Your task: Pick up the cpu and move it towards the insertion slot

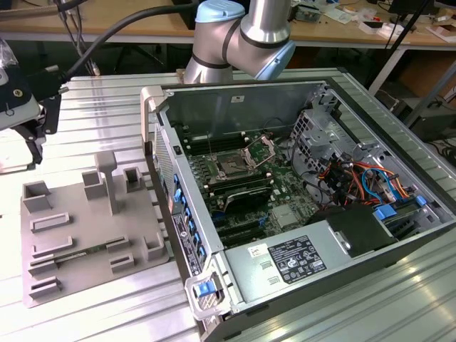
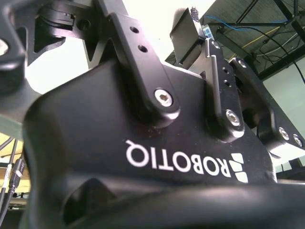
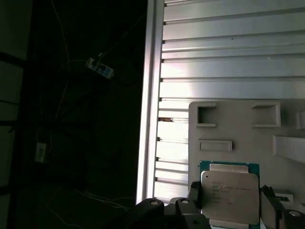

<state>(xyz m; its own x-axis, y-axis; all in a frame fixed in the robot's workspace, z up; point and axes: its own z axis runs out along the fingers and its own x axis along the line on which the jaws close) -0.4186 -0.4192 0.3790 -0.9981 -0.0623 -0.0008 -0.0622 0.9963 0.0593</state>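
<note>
The cpu (image 3: 229, 194), a pale silvery square on a green edge, sits between my gripper's two dark fingers (image 3: 193, 191), which close on its opposite sides. It hangs above the grey tray (image 3: 286, 119) and looks large against the tray's raised frames. In the exterior view my gripper (image 1: 33, 139) is at the far left, above the table just beyond the left end of the grey tray (image 1: 92, 221). The insertion slot (image 1: 231, 166), a dark square socket in a shiny metal frame with its bracket raised, lies on the green board inside the open computer case, near the exterior view's middle.
The case's near wall (image 1: 178, 214) stands between the tray and the board. A power supply (image 1: 299, 256) and bundled cables (image 1: 356, 178) fill the case's right side. The arm's elbow (image 1: 249, 35) reaches over the case's back. The slatted table's edge (image 3: 150, 95) borders a dark drop.
</note>
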